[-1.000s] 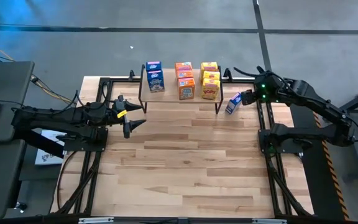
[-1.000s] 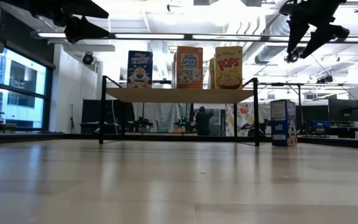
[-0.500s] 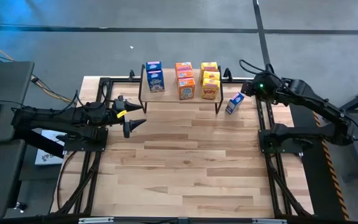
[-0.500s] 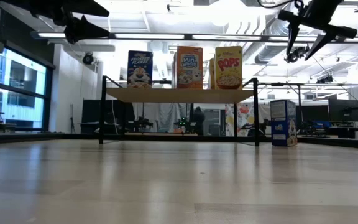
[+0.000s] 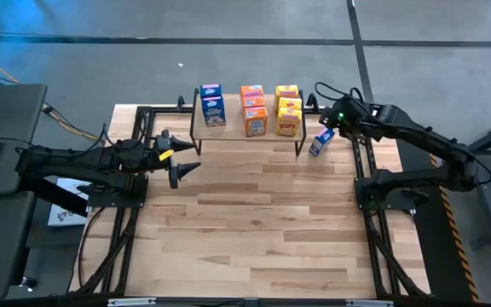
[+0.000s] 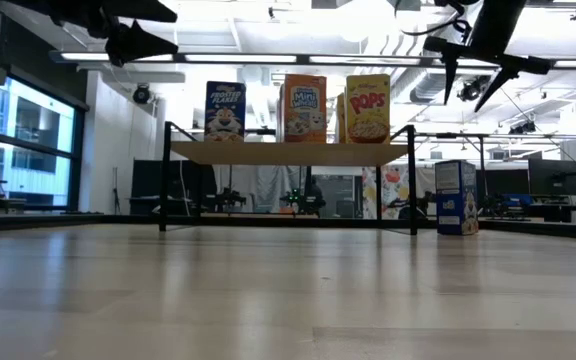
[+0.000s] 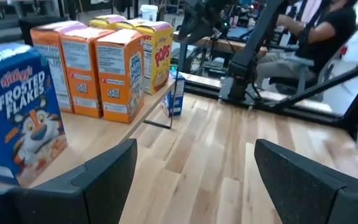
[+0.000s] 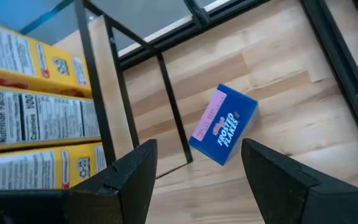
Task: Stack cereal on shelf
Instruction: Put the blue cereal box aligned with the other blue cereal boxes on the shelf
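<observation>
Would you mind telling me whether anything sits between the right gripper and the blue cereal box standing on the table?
Nothing visible does. The right gripper is open above the blue cereal box, which stands alone beside the shelf.

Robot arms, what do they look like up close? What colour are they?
Both arms are dark, nearly black, built from jointed segments on dark metal frames. The left arm's pincer has two pointed dark fingers and a small yellow tag just behind them. The right arm's pincer has a little green light glowing at its wrist and a thin black cable looping over it. Its fingers look like flat, dark, wedge-shaped paddles.
</observation>
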`<act>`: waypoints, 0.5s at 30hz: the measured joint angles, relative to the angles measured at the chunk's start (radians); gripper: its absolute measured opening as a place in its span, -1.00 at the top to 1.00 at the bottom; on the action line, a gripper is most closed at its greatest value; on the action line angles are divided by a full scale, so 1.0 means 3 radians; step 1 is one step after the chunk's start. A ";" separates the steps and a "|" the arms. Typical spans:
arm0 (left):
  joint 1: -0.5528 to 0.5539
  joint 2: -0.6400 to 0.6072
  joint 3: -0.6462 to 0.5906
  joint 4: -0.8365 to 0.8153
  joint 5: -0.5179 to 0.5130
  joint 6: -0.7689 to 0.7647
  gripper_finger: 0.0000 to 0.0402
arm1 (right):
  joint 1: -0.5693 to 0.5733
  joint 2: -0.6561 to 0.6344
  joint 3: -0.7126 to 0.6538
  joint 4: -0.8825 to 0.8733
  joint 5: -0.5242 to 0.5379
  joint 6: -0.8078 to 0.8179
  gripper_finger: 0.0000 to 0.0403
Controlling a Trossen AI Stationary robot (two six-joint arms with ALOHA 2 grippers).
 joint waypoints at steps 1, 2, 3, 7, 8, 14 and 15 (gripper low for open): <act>0.0000 0.0001 0.0000 -0.0002 0.0000 0.0060 -0.58 | 0.0000 -0.0001 0.0000 0.0023 -0.0009 -0.0049 -0.13; 0.0000 0.0001 0.0000 0.0000 -0.0001 0.0117 -0.58 | 0.0000 0.0000 0.0000 0.0025 -0.0009 -0.0084 -0.13; 0.0000 0.0000 0.0000 0.0011 -0.0002 0.0147 -0.58 | 0.0000 0.0000 0.0000 0.0022 -0.0004 -0.0117 -0.13; 0.0000 0.0000 0.0000 0.0070 -0.0001 0.0164 -0.58 | -0.0001 0.0000 0.0000 0.0076 0.0033 -0.0197 -0.13; 0.0000 0.0000 0.0000 0.0073 -0.0001 0.0165 -0.58 | -0.0001 0.0000 0.0000 0.0076 0.0037 -0.0205 -0.13; 0.0000 0.0000 0.0000 0.0076 -0.0001 0.0190 -0.58 | -0.0002 0.0015 0.0000 0.0073 0.0207 -0.0194 -0.13; 0.0000 0.0000 0.0000 0.0076 -0.0001 0.0214 -0.58 | -0.0001 0.0014 0.0000 0.0073 0.0201 -0.0198 -0.13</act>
